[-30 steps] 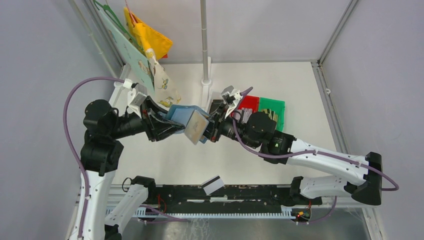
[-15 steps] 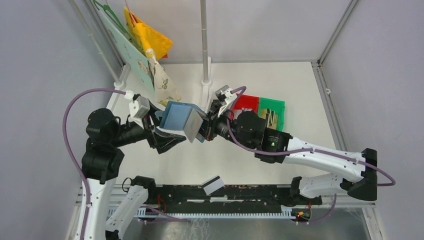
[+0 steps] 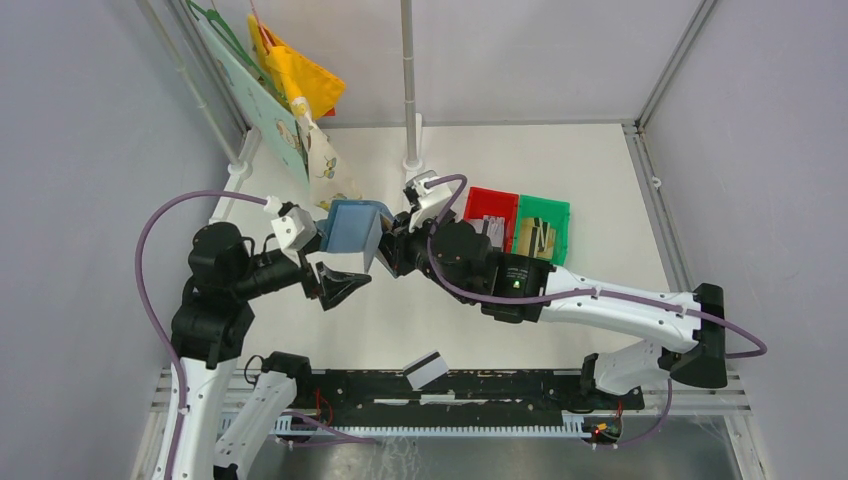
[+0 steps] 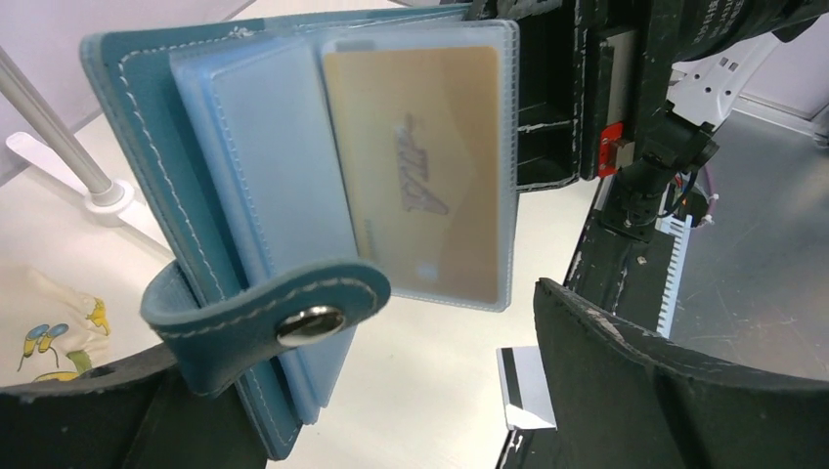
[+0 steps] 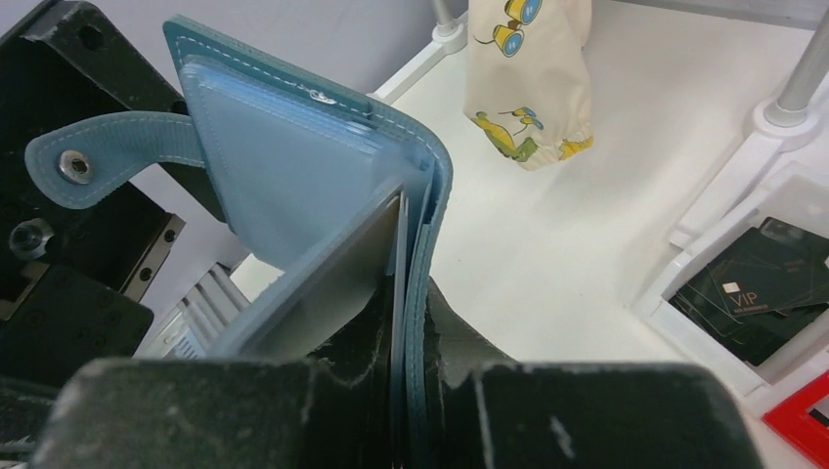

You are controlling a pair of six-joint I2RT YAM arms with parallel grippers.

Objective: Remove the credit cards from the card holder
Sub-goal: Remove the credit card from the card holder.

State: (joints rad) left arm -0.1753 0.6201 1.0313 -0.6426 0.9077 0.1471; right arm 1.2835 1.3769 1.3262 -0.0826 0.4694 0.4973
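The teal-blue card holder (image 3: 352, 230) hangs open above the table, and my right gripper (image 3: 388, 252) is shut on its right edge. In the left wrist view the card holder (image 4: 196, 176) shows a gold-toned credit card (image 4: 425, 166) inside a clear pocket, with the snap tab (image 4: 269, 318) hanging loose. My left gripper (image 3: 340, 285) is open and empty just near of the holder, its jaws wide apart (image 4: 371, 376). A silver credit card (image 3: 425, 370) with a dark stripe lies at the table's front edge; it also shows in the left wrist view (image 4: 523, 386).
A red bin (image 3: 495, 208) and a green bin (image 3: 541, 225) sit right of the holder. A white tray holds black cards (image 5: 763, 283). A metal pole (image 3: 409, 80) stands behind, with hanging cloths (image 3: 300, 90) at the back left. A black rail (image 3: 500, 385) runs along the front.
My right gripper has turned the holder a little. My left gripper has come away from the holder and drawn back toward its base.
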